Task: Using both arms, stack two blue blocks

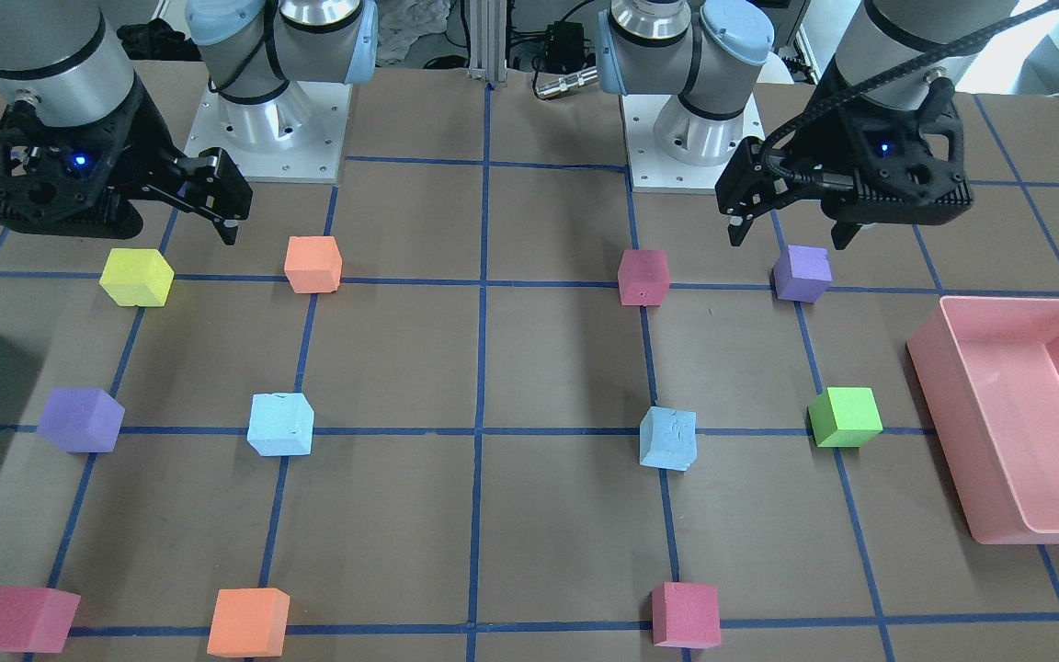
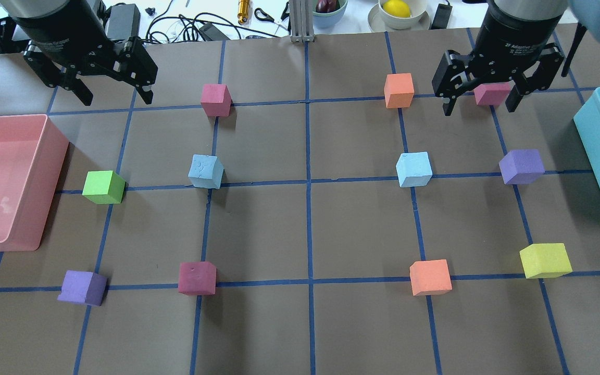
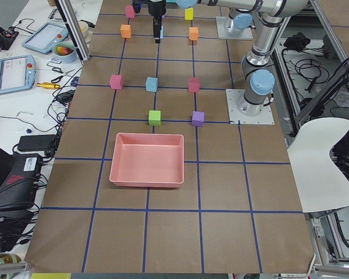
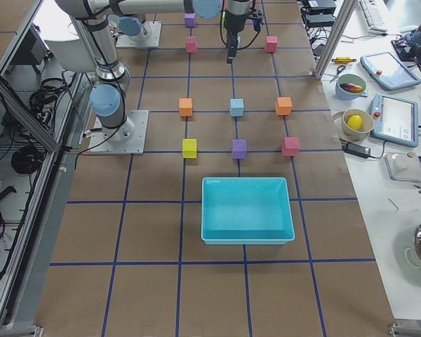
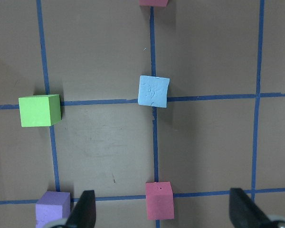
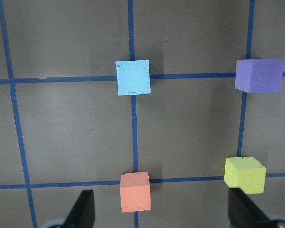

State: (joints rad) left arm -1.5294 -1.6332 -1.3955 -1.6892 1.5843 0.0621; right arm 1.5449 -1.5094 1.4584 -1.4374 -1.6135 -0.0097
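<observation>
Two pale blue blocks lie apart on the brown table, each on a blue tape line. One blue block [image 2: 206, 172] [image 1: 667, 439] lies on my left half and shows in the left wrist view [image 5: 153, 91]. The other blue block [image 2: 413, 169] [image 1: 280, 424] lies on my right half and shows in the right wrist view [image 6: 133, 77]. My left gripper [image 2: 117, 99] [image 1: 791, 230] hangs open and empty, high above the table's far left. My right gripper [image 2: 479, 109] [image 1: 176, 225] hangs open and empty, high above the far right. Neither gripper touches a block.
A pink bin [image 2: 50, 156] stands at the left edge and a teal bin [image 2: 599, 156] at the right edge. Green [image 2: 103, 187], purple [image 2: 522, 166], yellow [image 2: 545, 260], orange [image 2: 430, 277] and maroon [image 2: 197, 277] cubes sit on grid crossings around the blue blocks.
</observation>
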